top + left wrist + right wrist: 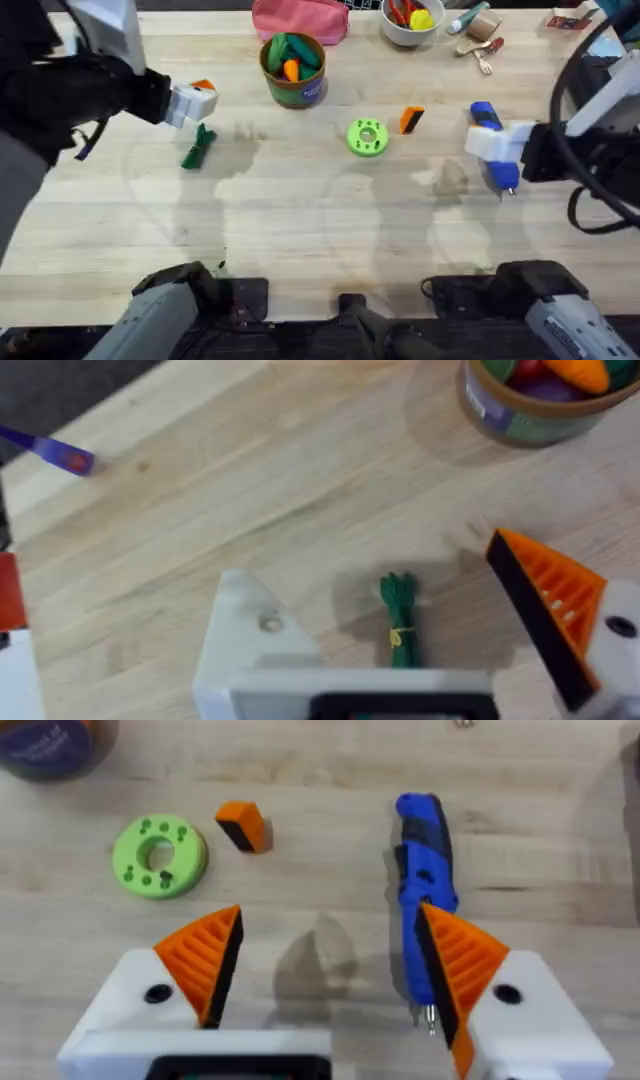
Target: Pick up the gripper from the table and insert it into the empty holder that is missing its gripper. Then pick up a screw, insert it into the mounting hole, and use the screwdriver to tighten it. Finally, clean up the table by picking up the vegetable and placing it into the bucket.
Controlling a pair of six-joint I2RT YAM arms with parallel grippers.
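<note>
Lying on the table below the open left gripper — the vegetable; the open right gripper hovers beside the screwdriver.

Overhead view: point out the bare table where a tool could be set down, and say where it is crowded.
The widest bare wood is the near strip between the slim dark green toy vegetable and the blue pen-shaped screwdriver. Another patch lies between that vegetable and the bright green round disc. It is crowded at the far edge, around the purple-labelled bucket, pink pouch and white bowl.
</note>
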